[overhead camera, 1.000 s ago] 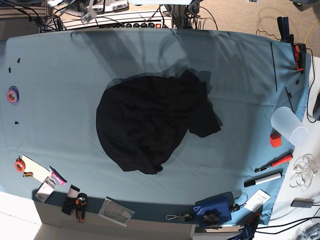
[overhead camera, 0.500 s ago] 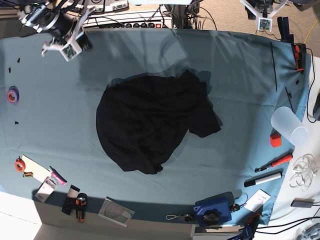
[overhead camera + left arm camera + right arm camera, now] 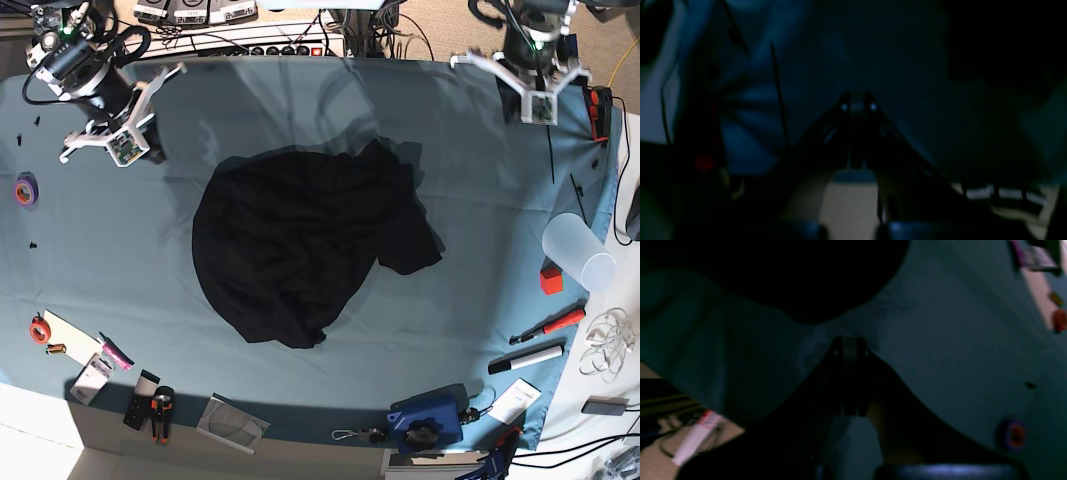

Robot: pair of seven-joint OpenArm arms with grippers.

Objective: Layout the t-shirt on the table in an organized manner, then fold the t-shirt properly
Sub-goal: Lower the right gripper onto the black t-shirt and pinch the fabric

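The t-shirt (image 3: 300, 250) lies crumpled in the middle of the table (image 3: 480, 180). The right claw (image 3: 849, 346) is together and empty; so is the left claw (image 3: 857, 106). Each should take one far edge and spread it flat.

Base overhead; wrist views low, sharing t-shirt (image 3: 300, 245).

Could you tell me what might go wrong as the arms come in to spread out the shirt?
1. The t-shirt lies bunched in a rounded heap with no clear hem or sleeve edge, so a pinch may catch several layers.
2. The table cover is loose cloth and could be pinched along with it.
3. The plastic cup and tools sit near the left gripper's side, so a wide sweep may hit them.
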